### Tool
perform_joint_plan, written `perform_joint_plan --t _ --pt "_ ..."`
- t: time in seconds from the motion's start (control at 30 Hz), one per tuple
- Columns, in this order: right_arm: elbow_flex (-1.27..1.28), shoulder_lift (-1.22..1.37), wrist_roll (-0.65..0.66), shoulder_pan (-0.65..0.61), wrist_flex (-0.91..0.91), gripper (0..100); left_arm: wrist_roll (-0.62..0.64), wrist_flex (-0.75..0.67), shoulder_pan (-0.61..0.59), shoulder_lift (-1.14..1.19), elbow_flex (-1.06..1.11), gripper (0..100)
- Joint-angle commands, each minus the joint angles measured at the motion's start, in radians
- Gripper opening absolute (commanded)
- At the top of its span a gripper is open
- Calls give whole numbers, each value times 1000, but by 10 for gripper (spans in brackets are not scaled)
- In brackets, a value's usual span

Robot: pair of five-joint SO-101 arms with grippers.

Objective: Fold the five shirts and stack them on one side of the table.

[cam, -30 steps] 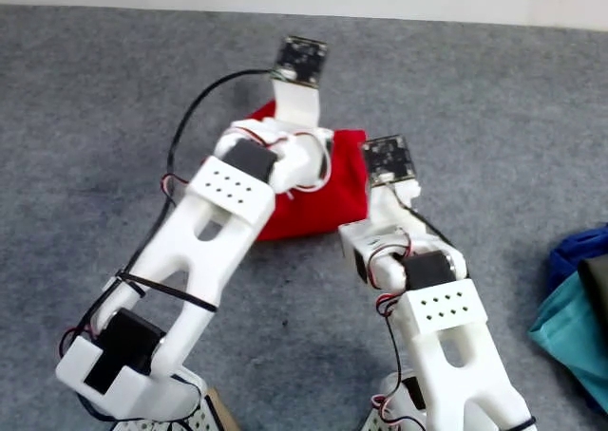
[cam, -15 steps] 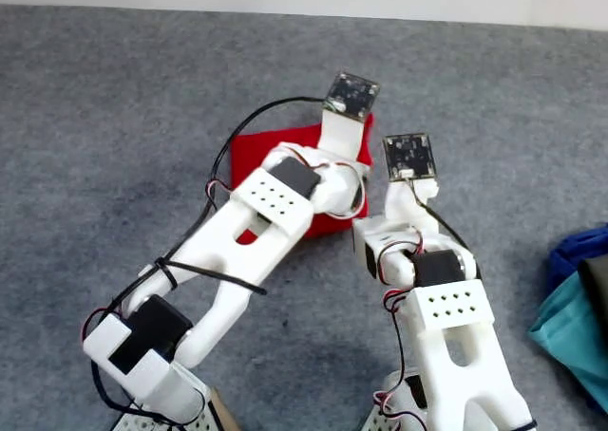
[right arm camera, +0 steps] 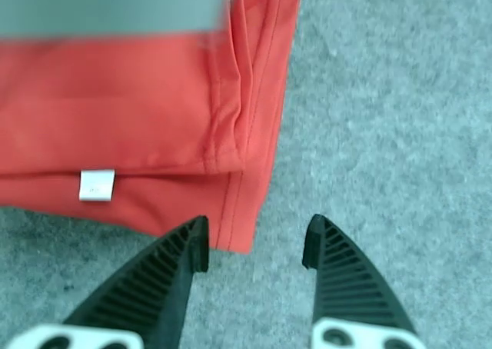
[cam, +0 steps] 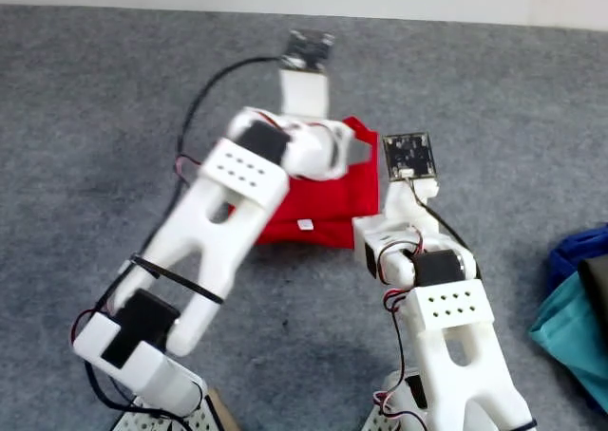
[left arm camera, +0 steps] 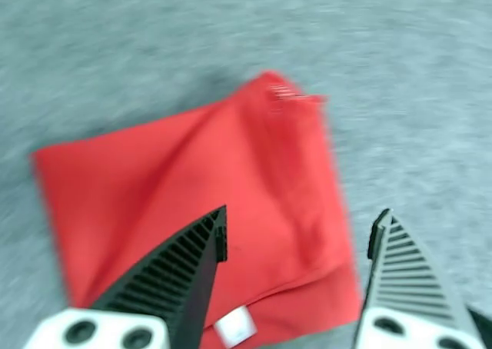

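Observation:
A red shirt [cam: 328, 203] lies folded into a rough rectangle on the grey carpet between the two arms, a small white tag [cam: 305, 225] at its near edge. My left gripper [left arm camera: 300, 230] hangs open above the red shirt [left arm camera: 192, 180], with nothing between its fingers. My right gripper [right arm camera: 257, 230] is open too, low over the carpet just off the corner of the red shirt [right arm camera: 138, 118], beside the layered hem. The left arm [cam: 242, 170] hides part of the shirt in the high view.
A heap of unfolded shirts [cam: 579, 308] in blue, teal and a dark colour sits at the right edge of the high view. The right arm [cam: 442, 303] stands between that heap and the red shirt. Open carpet stretches to the left and along the back.
The left arm swung right over the red shirt, then back and up. More of the shirt's near edge and its white tag now show. The right arm has stayed still over the last half second.

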Motion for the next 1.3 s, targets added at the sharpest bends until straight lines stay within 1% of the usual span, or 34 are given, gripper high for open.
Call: perform_joint_plan --t 0.0,0.07,0.2,0.27,0.33,0.47,0.53,0.67,0.97,1.07,1.2,1.27 --pt "-22 31 -15 2 -25 213 11 87 -48 -12 -41 301" --pt "-65 79 -46 -13 -24 213 11 127 -45 -13 -28 301" --pt "-193 206 -97 -44 -19 213 81 180 -56 -13 -25 301" --pt "-243 280 -107 -65 -19 213 92 190 -82 -7 -24 301" --pt "-283 354 -110 -90 -28 213 94 186 -110 -4 2 301" --pt "-311 443 -110 -111 -84 213 94 95 -147 -12 68 301" --pt "-309 464 -107 -114 -96 213 94 77 -151 -12 81 301" --pt "-306 503 -104 -108 -147 213 94 74 -151 -12 88 301" --pt "-325 605 -103 -107 -182 211 94 78 -153 -5 90 301" --pt "-338 621 -63 -107 -182 157 94 78 -153 -5 90 301" --pt "-340 621 -57 -107 -182 46 92 78 -153 -4 90 301" --pt "-341 621 -55 -107 -182 13 92 78 -153 -4 90 301"
